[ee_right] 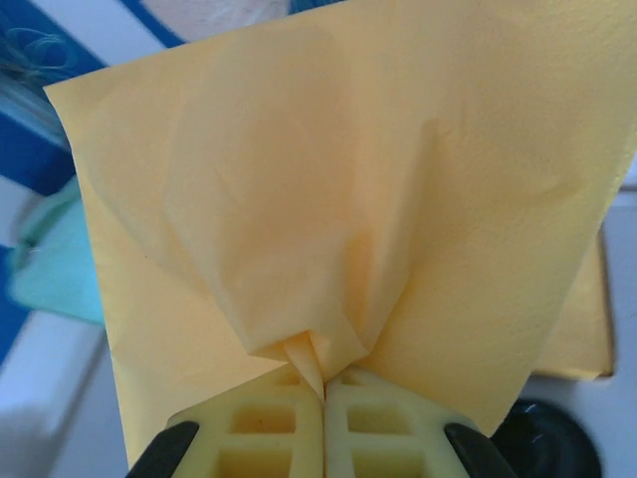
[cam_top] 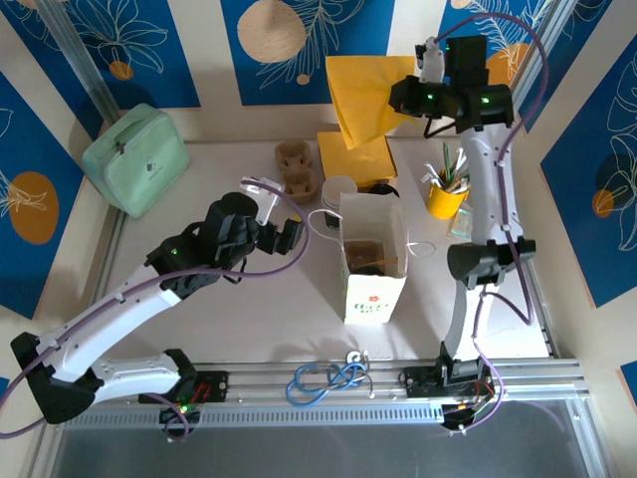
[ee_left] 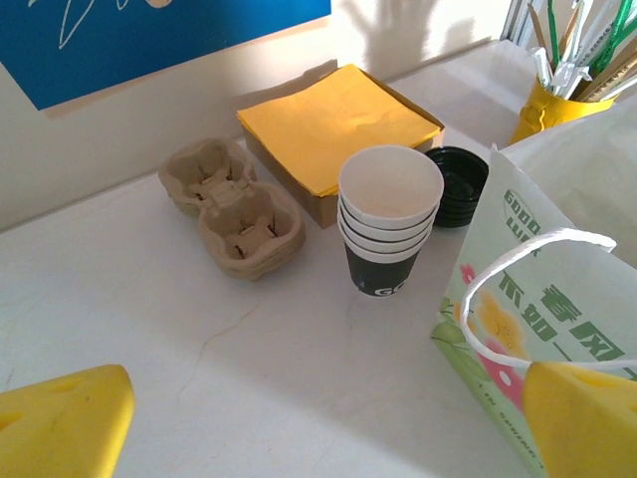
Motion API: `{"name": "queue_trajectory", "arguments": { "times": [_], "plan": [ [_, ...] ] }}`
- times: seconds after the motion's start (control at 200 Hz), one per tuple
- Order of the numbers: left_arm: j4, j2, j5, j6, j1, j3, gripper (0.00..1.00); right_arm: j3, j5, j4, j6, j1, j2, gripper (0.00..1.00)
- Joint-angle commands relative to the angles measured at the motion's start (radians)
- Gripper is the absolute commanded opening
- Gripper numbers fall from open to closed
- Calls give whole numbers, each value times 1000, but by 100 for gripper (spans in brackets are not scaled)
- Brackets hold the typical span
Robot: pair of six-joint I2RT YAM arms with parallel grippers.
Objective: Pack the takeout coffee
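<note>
AT THE PACKING STATION: My right gripper [cam_top: 403,100], upper right of the overhead frame, is clamped fully closed on a pinch near the middle of a yellow napkin [cam_top: 363,92]. The napkin hangs unfolded in the air above the napkin stack [cam_top: 356,155] at the back of the tabletop [cam_top: 279,319]. In the right wrist view the fingers [ee_right: 299,428] meet with a pinch of paper between them. My left gripper [cam_top: 289,235] hovers left of centre, spread wide and holding nothing, facing the paper bag [cam_top: 373,264] that stands open mid-frame.

The step in hand, as I judge it, is adding the napkin to the bag. The next move calls for swinging it toward the bottom of the overhead frame until it is over the bag's mouth, lowering it between the handles, then letting go. The sheet hangs broad, so it may catch on the rim.

The cup stack [ee_left: 390,214], cup carrier [ee_left: 234,204] and black lids [ee_left: 458,184] sit just behind the bag. Something brown lies inside the bag, too dim to identify. The napkin blocks most of the right wrist view, and I cannot tell whether I hold one sheet or several. The bag is cut off at the right edge of the left wrist view.
</note>
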Motion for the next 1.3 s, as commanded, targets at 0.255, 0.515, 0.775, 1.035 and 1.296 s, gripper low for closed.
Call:
{"name": "queue_trajectory", "arguments": {
  "times": [0.255, 0.515, 0.775, 1.035, 1.296],
  "plan": [
    [172, -63, 74, -37, 11, -129, 99, -410, -158, -137, 330, 127, -432, 3],
    [198, -65, 98, -19, 10, -155, 99, -829, -18, 21, 488, 275, -721, 2],
    [215, -89, 107, -24, 11, -183, 99, -1039, 142, 52, 523, 366, -809, 2],
    [207, -100, 99, -21, 11, -193, 99, -1018, 330, -74, 451, 410, -719, 2],
    [209, -100, 89, -13, 10, -203, 99, -990, 464, -202, 400, 457, -632, 1]
  ]
}}
